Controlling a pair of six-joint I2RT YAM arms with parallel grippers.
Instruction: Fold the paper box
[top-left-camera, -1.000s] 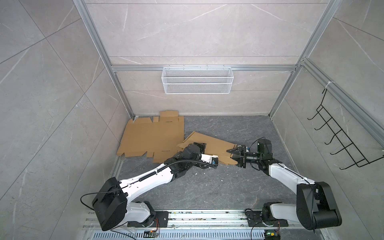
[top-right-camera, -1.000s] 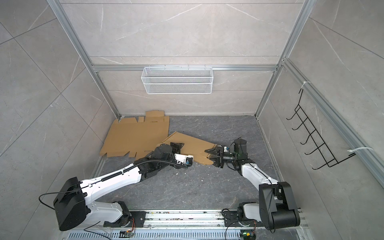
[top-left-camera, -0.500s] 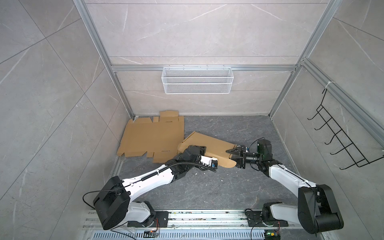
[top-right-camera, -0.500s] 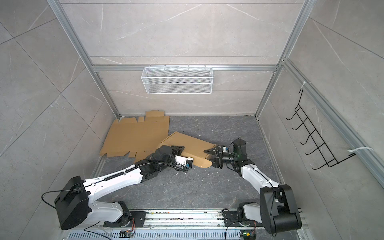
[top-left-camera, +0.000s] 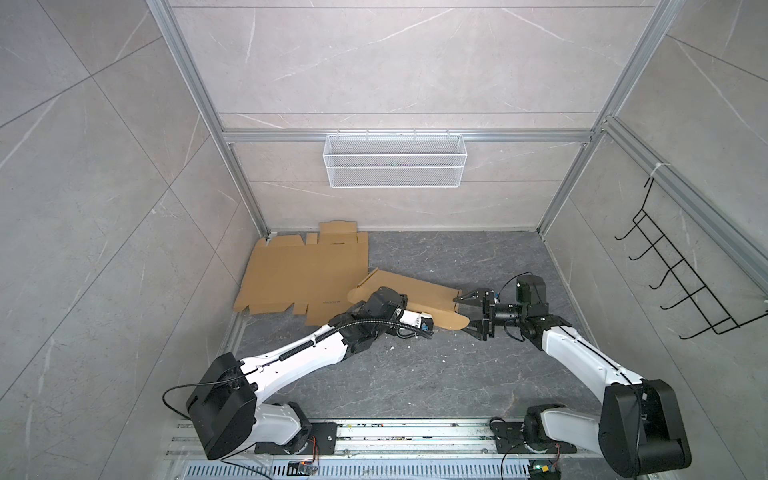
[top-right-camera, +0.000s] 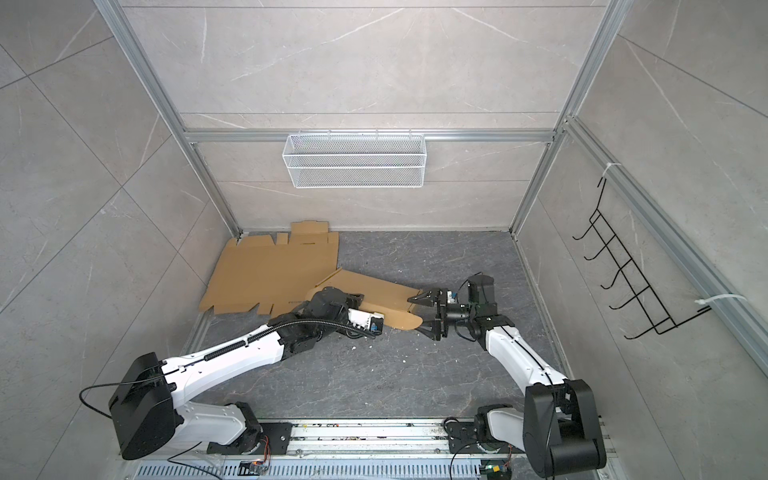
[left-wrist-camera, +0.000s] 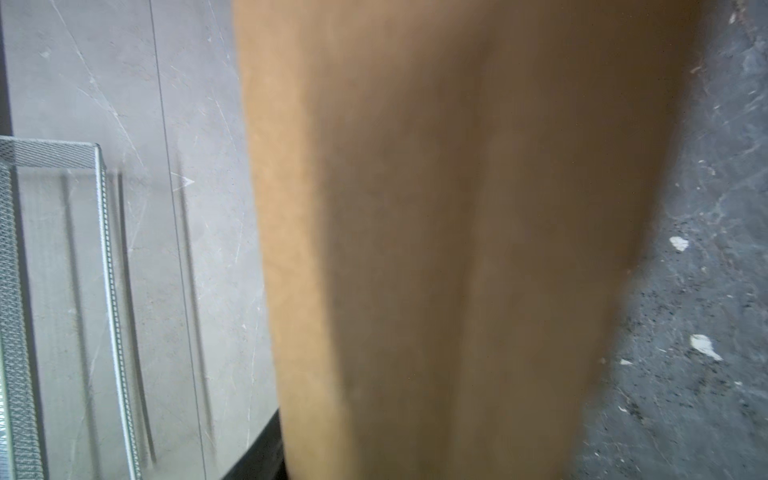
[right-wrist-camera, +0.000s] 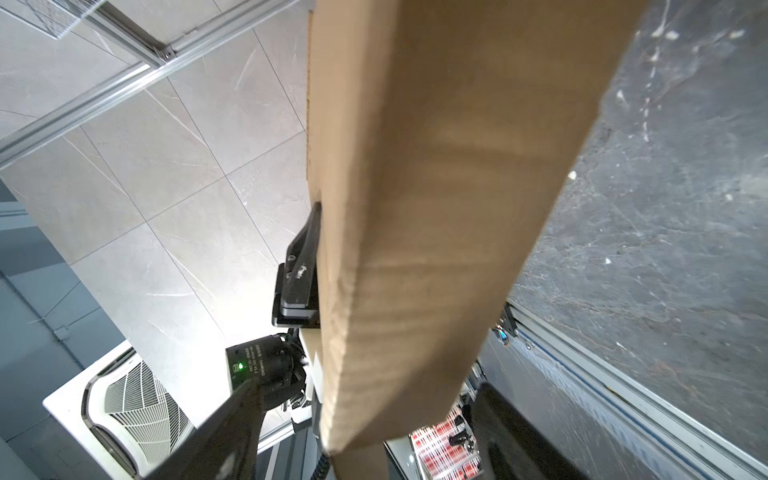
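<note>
Paper box (top-left-camera: 409, 291): right pincer (top-left-camera: 465, 316) agape, empty, at 3 o'clock; left pincer (top-left-camera: 432, 321) grip indeterminable; unheld end may sag flat.

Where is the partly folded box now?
The partly folded box lies mid-floor in both top views, between the left arm's wrist and the open right gripper, just right of the flat cardboard sheet.
</note>
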